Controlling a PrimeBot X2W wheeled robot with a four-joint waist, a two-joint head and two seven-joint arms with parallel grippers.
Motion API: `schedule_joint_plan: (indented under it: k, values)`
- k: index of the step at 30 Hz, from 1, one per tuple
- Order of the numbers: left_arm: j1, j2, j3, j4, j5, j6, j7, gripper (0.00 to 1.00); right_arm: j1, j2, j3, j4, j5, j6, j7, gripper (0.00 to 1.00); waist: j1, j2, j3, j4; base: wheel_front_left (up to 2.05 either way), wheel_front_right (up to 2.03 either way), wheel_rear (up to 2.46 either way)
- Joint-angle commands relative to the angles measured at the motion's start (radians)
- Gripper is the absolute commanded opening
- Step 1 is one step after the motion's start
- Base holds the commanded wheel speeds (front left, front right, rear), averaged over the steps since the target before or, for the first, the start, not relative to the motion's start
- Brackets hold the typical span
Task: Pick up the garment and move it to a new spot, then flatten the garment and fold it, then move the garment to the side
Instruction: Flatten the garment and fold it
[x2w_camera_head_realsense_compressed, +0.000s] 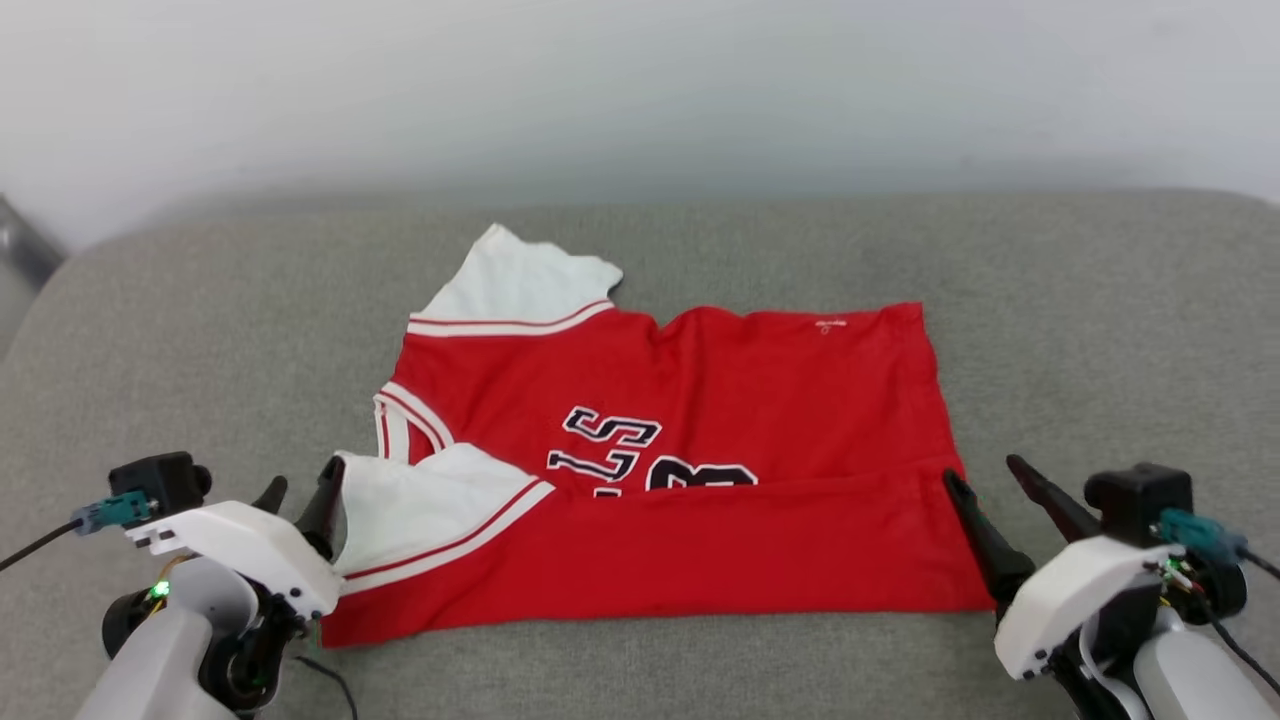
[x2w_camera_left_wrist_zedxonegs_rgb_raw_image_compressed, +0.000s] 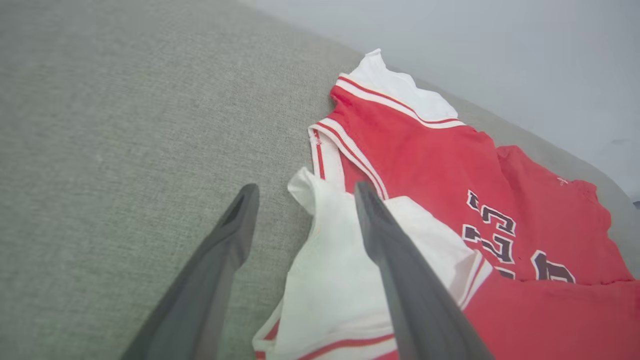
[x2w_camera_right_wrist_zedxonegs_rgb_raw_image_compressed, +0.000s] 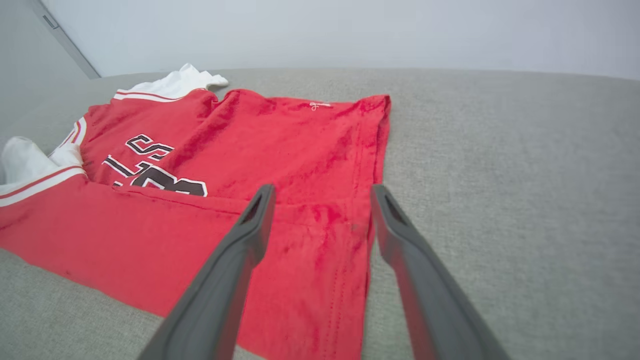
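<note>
Both end effectors sit nearest me, one at each end of the garment (x2w_camera_head_realsense_compressed: 700, 400), fingers spread and pinching nothing. The left end effector (x2w_camera_head_realsense_compressed: 303, 482) straddles the corner of the near white sleeve (x2w_camera_head_realsense_compressed: 420, 500), one finger above the sleeve, the other above the bare grey fabric surface (x2w_camera_head_realsense_compressed: 1100, 330). The right end effector (x2w_camera_head_realsense_compressed: 982, 470) straddles the garment's hem edge, inner finger over red cloth, outer finger over the grey surface. I cannot tell whether any fingertip touches the cloth. The garment lies flat between them, collar end toward my left, hem toward my right. Its near long edge is folded up over the front, covering the lower part of the black letters (x2w_camera_head_realsense_compressed: 610, 440). Farther back, the far white sleeve (x2w_camera_head_realsense_compressed: 510, 285) sticks out toward the pale wall (x2w_camera_head_realsense_compressed: 640, 90).
</note>
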Motion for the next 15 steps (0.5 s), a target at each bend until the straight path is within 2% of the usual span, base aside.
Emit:
schedule_joint_plan:
  k: [1,7,12,15]
  values:
    - [0.025,0.016,0.004,-0.009,0.0,0.009,0.001,1.0,0.032,0.011,-0.016,-0.02,-0.018,0.0,-0.037,1.0,-0.0001,-0.0001,-0.063,-0.026,0.0,0.0,0.0]
    - [0.052,0.087,0.016,-0.093,-0.006,0.042,0.068,1.0,0.134,0.059,-0.115,-0.12,-0.107,0.0,-0.115,1.0,-0.0001,-0.0001,-0.117,-0.051,0.0,0.0,0.0]
    - [0.085,0.167,-0.008,-0.2,-0.03,0.062,0.24,1.0,0.201,0.104,-0.167,-0.213,-0.149,0.0,-0.106,1.0,-0.0001,-0.0001,-0.126,-0.068,0.0,0.0,0.0]
    - [0.118,0.211,-0.028,-0.26,-0.046,0.094,0.362,1.0,0.232,0.123,-0.184,-0.259,-0.167,0.0,-0.09,1.0,-0.0001,-0.0001,-0.119,-0.08,0.0,0.0,0.0]
